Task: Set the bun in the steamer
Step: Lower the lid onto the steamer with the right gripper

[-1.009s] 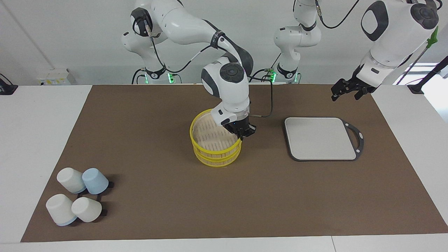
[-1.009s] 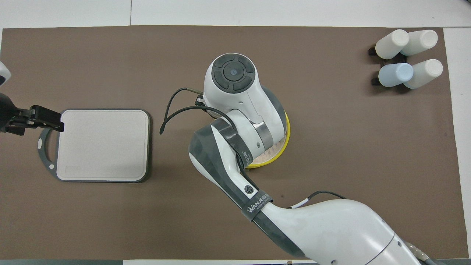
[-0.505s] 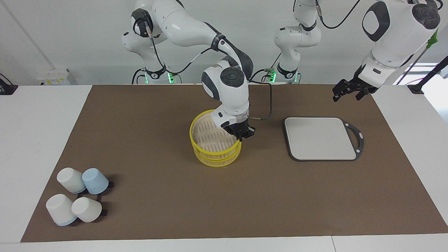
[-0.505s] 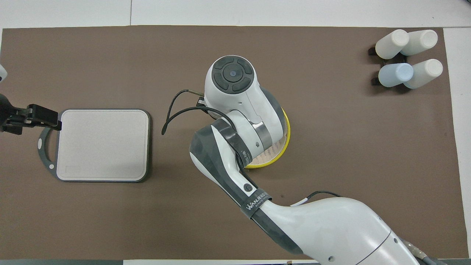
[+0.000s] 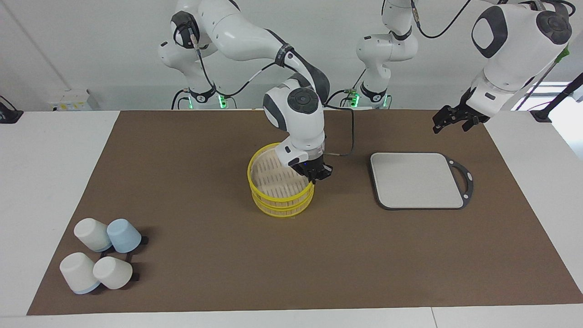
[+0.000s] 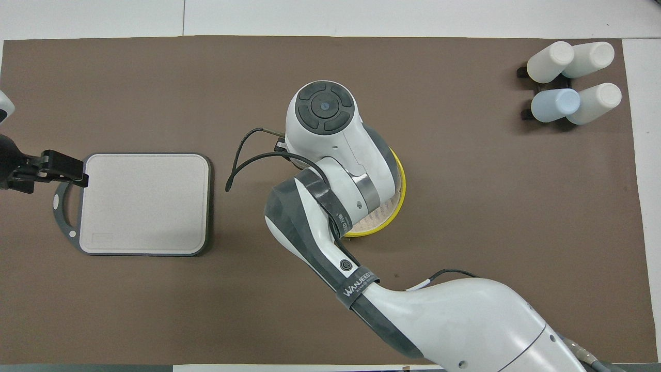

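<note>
The steamer point(image 5: 251, 178), a yellow-rimmed basket of two stacked tiers, stands at the middle of the brown mat. Its slatted floor shows bare where it is not covered. My right gripper point(image 5: 315, 176) hangs low at the steamer's rim, on the side toward the left arm's end. The bun is hidden or out of view. In the overhead view my right arm covers most of the steamer point(image 6: 401, 189) and hides its own gripper. My left gripper point(image 5: 450, 120) waits in the air over the mat by the board's handle, and it also shows in the overhead view point(image 6: 72, 173).
A flat grey board point(image 5: 416, 180) with a dark handle lies toward the left arm's end, also in the overhead view point(image 6: 144, 201). Several white and blue cups point(image 5: 102, 257) lie at the right arm's end, farther from the robots, also overhead point(image 6: 568, 82).
My right hand has shifted slightly at the steamer's rim. My left arm has held still. The steamer, board and cups have not moved.
</note>
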`<state>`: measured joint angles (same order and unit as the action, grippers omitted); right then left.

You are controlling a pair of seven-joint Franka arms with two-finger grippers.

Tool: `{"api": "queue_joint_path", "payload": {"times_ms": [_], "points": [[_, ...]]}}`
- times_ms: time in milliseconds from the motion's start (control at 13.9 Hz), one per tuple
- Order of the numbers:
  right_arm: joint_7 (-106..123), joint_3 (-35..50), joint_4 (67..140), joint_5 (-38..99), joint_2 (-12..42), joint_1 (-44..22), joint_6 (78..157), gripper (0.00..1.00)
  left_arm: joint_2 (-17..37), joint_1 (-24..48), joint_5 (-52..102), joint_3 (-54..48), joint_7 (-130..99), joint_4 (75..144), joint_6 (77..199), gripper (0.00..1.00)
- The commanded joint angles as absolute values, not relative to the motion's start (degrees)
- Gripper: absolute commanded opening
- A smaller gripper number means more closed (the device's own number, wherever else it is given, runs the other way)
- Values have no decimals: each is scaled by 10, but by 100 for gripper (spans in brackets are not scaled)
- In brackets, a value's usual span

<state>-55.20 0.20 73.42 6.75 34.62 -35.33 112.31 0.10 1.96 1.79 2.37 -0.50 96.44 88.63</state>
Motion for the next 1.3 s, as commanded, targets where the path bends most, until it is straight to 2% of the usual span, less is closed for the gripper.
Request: {"api": "queue_joint_path", "payload": {"times_ms": [0,649,721,793,865,1081,1225], "points": [[-561,2,740,80,342,-360,1129,0,-14,24,14,26,-1,986,901,100],[-559,2,770,79,338,-361,1148,0,-13,24,14,26,-2,982,903,100],[-559,2,769,79,338,-361,1146,26,-13,23,14,26,-2,982,903,100],[-557,2,766,78,338,-360,1143,82,-13,23,14,26,-2,982,902,100],[-555,2,761,72,336,-357,1139,100,-13,23,14,26,-2,982,903,100],[-523,-2,758,72,313,-341,1137,100,-13,23,14,26,-1,981,903,100],[-469,-3,758,71,277,-308,1099,100,-11,24,14,26,-2,979,908,100]]}}
